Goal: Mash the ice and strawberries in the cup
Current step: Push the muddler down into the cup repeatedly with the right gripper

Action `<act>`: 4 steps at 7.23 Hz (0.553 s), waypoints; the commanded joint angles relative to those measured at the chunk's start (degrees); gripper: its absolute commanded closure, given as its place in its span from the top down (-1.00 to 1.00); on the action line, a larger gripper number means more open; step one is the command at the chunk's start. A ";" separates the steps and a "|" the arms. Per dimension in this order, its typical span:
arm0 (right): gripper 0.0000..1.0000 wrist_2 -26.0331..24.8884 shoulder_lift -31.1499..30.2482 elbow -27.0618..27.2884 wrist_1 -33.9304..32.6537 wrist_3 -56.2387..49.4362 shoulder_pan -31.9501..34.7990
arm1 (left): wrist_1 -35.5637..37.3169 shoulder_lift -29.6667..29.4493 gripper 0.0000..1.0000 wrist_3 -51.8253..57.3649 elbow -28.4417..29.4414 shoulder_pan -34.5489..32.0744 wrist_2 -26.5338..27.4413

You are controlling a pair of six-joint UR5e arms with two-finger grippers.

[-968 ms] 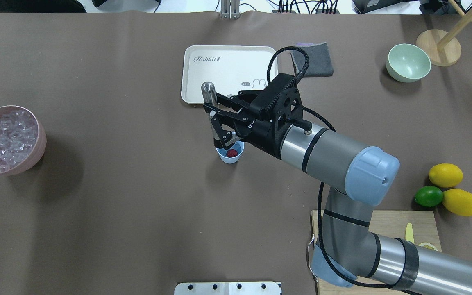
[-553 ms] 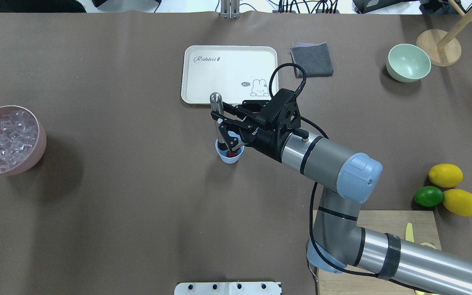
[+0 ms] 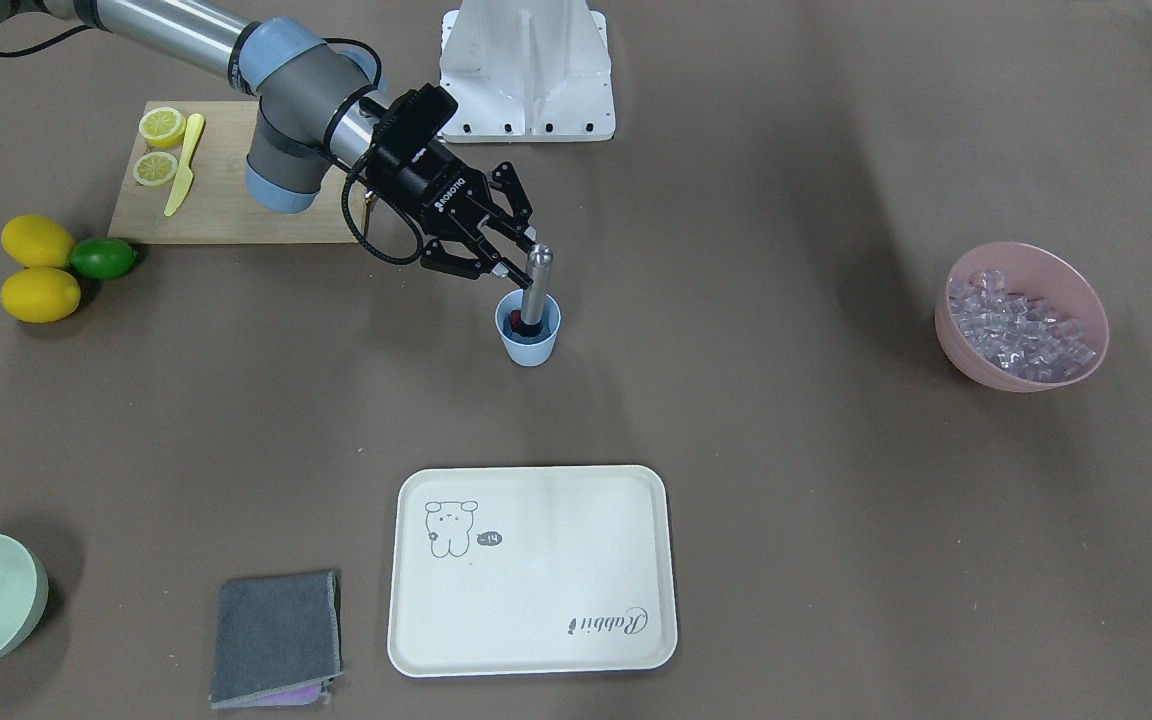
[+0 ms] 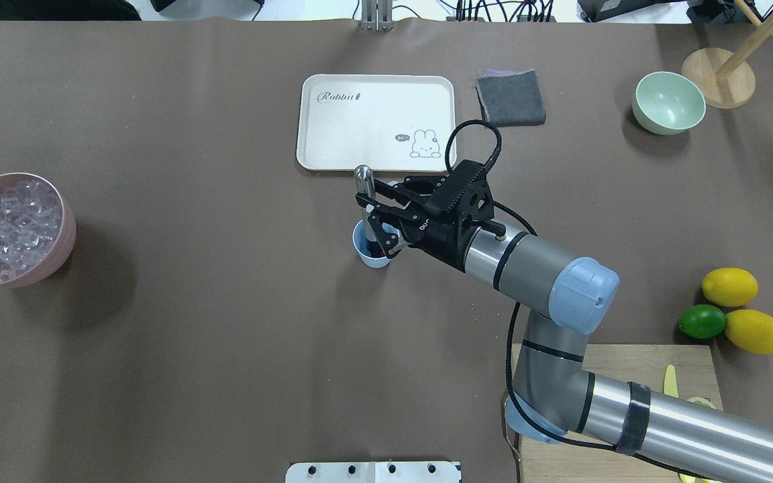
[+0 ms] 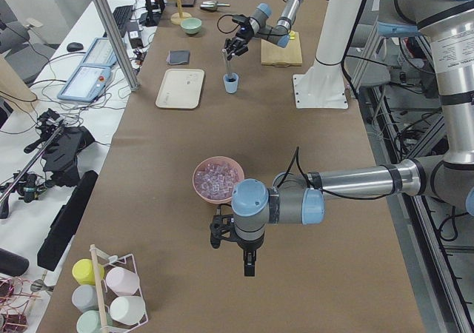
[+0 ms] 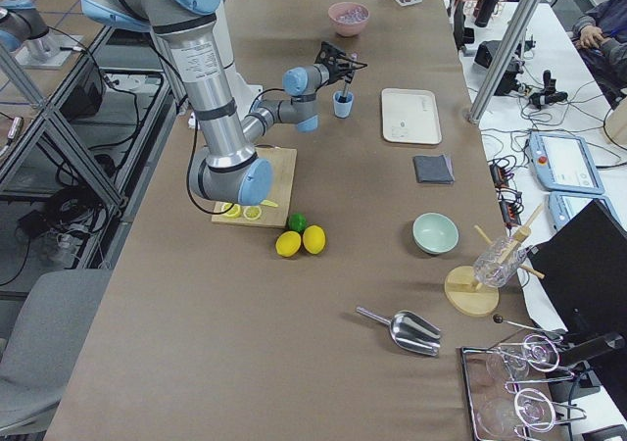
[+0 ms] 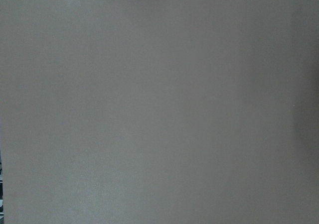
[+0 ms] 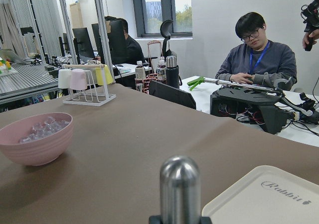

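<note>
Brown paper covers the bench (image 3: 786, 150) in the front-facing view. Near its middle stands the light-blue cup (image 3: 529, 342). The right claw (image 3: 524, 265) is clamped on a steel muddler (image 3: 536, 290) that stands nearly upright, its lower end inside the cup. A spot of red, the strawberry (image 3: 514, 320), shows in the cup beside the shaft. The ice (image 3: 1021, 325) lies heaped in a pink bowl (image 3: 948, 330), well apart from the cup.

From overhead, the muddler's rounded top leans toward a cream tray (image 4: 333, 134), and the claw grips the shaft above the cup's rim; the strawberry is hidden.

From the robot's left end, the left claw (image 5: 249, 265) hangs over bare bench near the pink bowl; whether it is apart or together cannot be told.

From the right end, two lemons (image 6: 313, 239) and a lime (image 6: 296, 221) lie beside a wooden board (image 6: 281, 167).

The left wrist camera shows only brown bench surface.

The right wrist camera shows the muddler's domed top at bottom centre, the bowl of ice to its left, a tray corner to its right, and a person seated beyond the bench.
</note>
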 commanded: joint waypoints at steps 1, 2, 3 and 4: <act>-1.00 -0.10 0.41 1.05 -0.19 0.26 0.40 | 0.00 -0.01 0.98 0.00 -0.01 0.00 0.00; -1.00 0.17 0.50 2.54 -2.02 0.70 1.45 | 0.00 -0.01 0.98 0.00 -0.01 0.00 0.00; -1.00 0.25 0.41 7.86 -10.48 0.88 1.72 | 0.00 -0.01 0.98 0.00 -0.01 0.00 0.00; -1.00 0.34 0.32 13.22 -19.96 6.01 1.99 | 0.00 -0.01 0.98 0.00 0.08 0.00 0.00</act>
